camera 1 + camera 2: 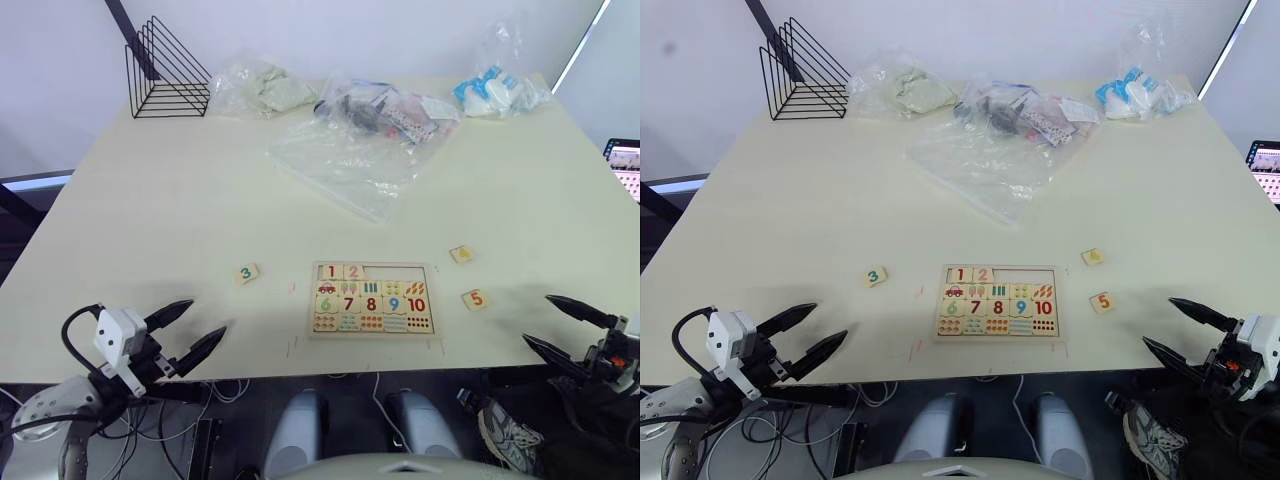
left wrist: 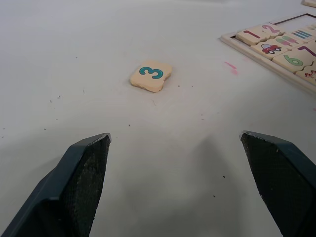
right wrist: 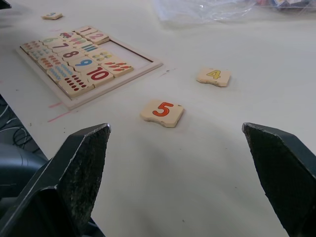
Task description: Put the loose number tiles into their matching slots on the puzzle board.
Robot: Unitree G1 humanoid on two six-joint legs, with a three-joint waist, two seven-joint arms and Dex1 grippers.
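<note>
Puzzle board (image 1: 372, 298) on the counter (image 1: 150, 220) with tiles 1 and 2 seated, tile 3 (image 1: 247, 273) left of it, tiles 4 (image 1: 461, 254) and 5 (image 1: 475, 299) right, left tool (image 1: 188, 331) and right tool (image 1: 563, 327) both wide apart, empty.

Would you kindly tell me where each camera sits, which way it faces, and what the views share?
Left and right eye views: on the head, looking forward and down over the table at the puzzle board; both open grippers, left and right, show.
Left wrist view: on the left wrist, facing tile 3 between its fingers.
Right wrist view: on the right wrist, facing tile 5 and tile 4.
Shared: all views show the board.
</note>
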